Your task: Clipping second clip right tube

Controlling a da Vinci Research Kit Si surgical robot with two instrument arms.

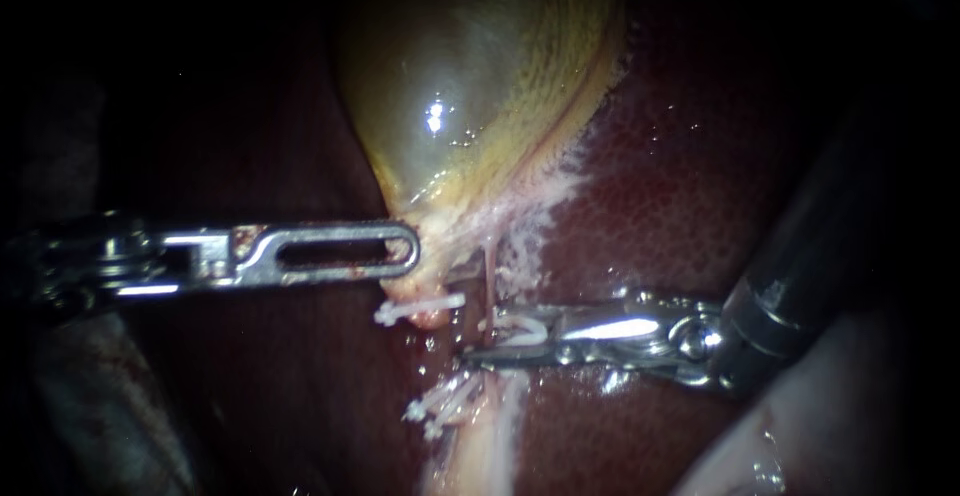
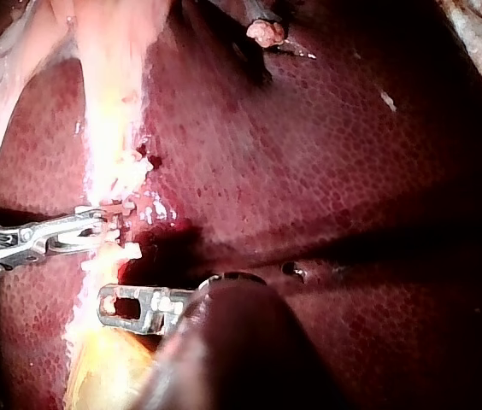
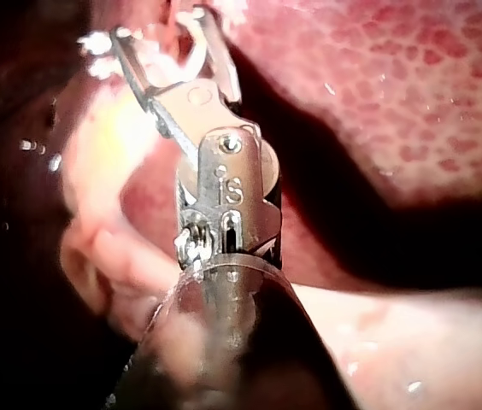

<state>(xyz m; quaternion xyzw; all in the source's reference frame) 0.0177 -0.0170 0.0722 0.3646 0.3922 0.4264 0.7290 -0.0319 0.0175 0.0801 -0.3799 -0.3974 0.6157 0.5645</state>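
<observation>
The yellow-green gallbladder [image 1: 470, 86] lies on the dark red liver [image 1: 680, 186]. My left instrument [image 1: 410, 252] comes in level from the left, its slotted jaws shut on the gallbladder's neck. A thin reddish tube [image 1: 489, 274] runs down from the neck, on the right of a tube that bears a white clip [image 1: 420, 308]. My right instrument [image 1: 485, 336] reaches in from the right, and its open jaws straddle this right tube. A white clip [image 1: 525, 328] lies inside them. In the right wrist view the jaws [image 3: 162, 30] show a clear gap.
More white clips [image 1: 440, 408] sit lower down on the pale stalk [image 1: 490, 446]. Pale frayed tissue [image 1: 530, 226] edges the gallbladder on its right side. In the left wrist view my right instrument [image 2: 104, 229] meets the pale stalk just beyond my left jaws [image 2: 130, 307].
</observation>
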